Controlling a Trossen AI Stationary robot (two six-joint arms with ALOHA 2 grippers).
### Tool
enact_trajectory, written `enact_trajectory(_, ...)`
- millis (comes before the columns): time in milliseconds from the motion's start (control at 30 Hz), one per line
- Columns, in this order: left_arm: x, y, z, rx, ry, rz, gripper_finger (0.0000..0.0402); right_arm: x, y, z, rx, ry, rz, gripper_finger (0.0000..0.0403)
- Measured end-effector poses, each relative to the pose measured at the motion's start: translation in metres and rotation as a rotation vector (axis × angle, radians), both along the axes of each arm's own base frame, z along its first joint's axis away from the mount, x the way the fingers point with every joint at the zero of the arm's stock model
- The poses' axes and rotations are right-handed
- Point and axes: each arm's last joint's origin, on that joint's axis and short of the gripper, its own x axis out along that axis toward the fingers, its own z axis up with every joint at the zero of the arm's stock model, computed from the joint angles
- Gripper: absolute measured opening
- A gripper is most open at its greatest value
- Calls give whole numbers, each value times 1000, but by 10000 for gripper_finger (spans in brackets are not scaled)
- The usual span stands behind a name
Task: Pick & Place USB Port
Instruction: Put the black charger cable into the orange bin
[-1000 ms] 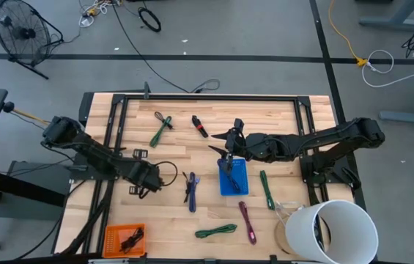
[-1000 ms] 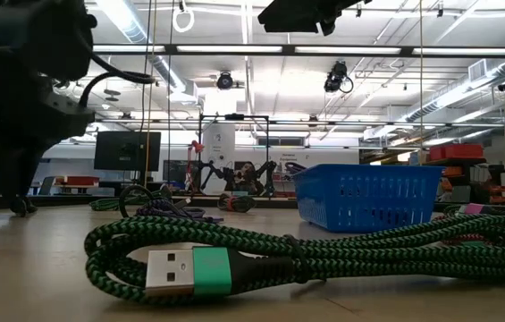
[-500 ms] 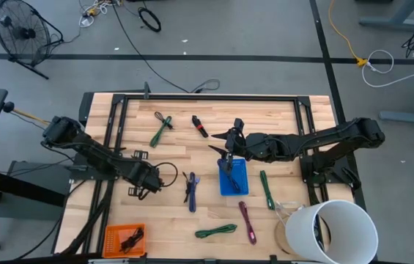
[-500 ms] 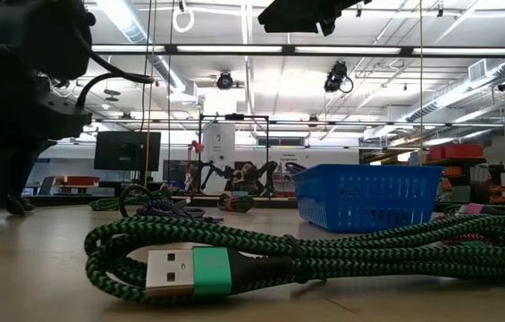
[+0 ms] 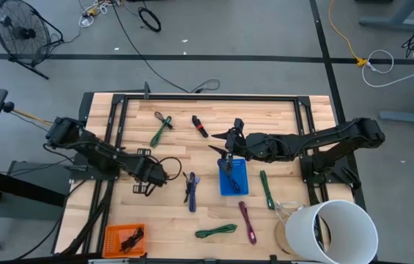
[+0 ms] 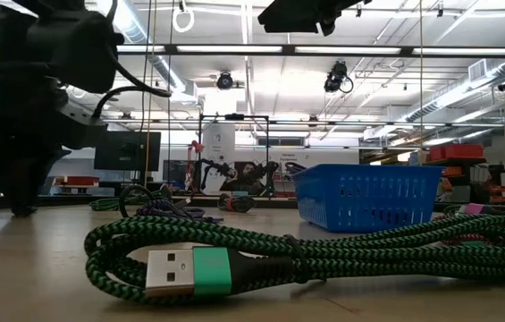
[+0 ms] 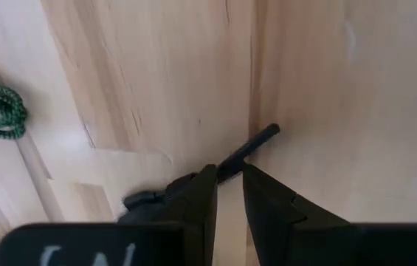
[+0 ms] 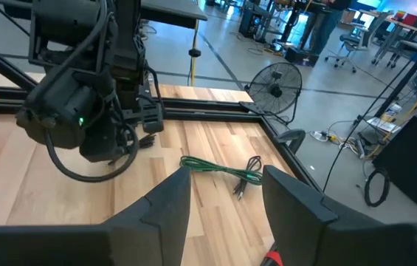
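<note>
My left gripper (image 5: 153,173) is over the table's left-middle and is part open over a black cable (image 5: 165,167); the arm's own wire curls out beside it. In the left wrist view the gripper (image 7: 227,188) has that thin cable between its fingers. My right gripper (image 5: 228,152) hangs open above the far end of the blue basket (image 5: 233,177); in its wrist view its fingers (image 8: 170,201) stand wide apart. A green braided cable with a USB plug (image 6: 168,271) lies coiled at the near edge. My left gripper has the black cable (image 7: 236,159) between its two part-open fingers, which point down at the table and lie across it. A short straight end (image 7: 271,133) sticks out past the fingertips. The rest runs back beside one finger (image 7: 193,193); whether the cable is clear of the table, I cannot tell.
Other cables lie about: green (image 5: 160,131) and red-black (image 5: 200,126) at the far side, purple (image 5: 191,191), green (image 5: 266,189), magenta (image 5: 247,221) and a green coil (image 5: 216,232) nearer. An orange bin (image 5: 111,233) sits at the near left, a white bucket (image 5: 349,220) at the near right.
My left gripper has moved a little toward the table's right and far side and has dipped slightly in the low view, taking the loop of the arm's own wire along with it. My right arm has kept still above the basket.
</note>
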Motion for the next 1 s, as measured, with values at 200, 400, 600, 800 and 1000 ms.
enact_trajectory(200, 3, 3, -2, -28, 6, 7, 71, 0, 0, 0, 1, 3, 2, 169)
enact_trajectory(400, 11, -4, -4, -133, -51, -56, 70, 0, 1, 0, 5, 5, 18, 169)
enact_trajectory(600, 11, -4, -7, -121, -29, -55, 74, 0, 1, -1, 7, 7, 17, 169)
enact_trajectory(800, 12, -3, -9, -119, -21, -43, 11, 0, 1, -1, 20, 4, 13, 169)
enact_trajectory(1000, 17, -6, -3, -86, -40, -39, 3, 0, 0, -1, 21, 3, 12, 169)
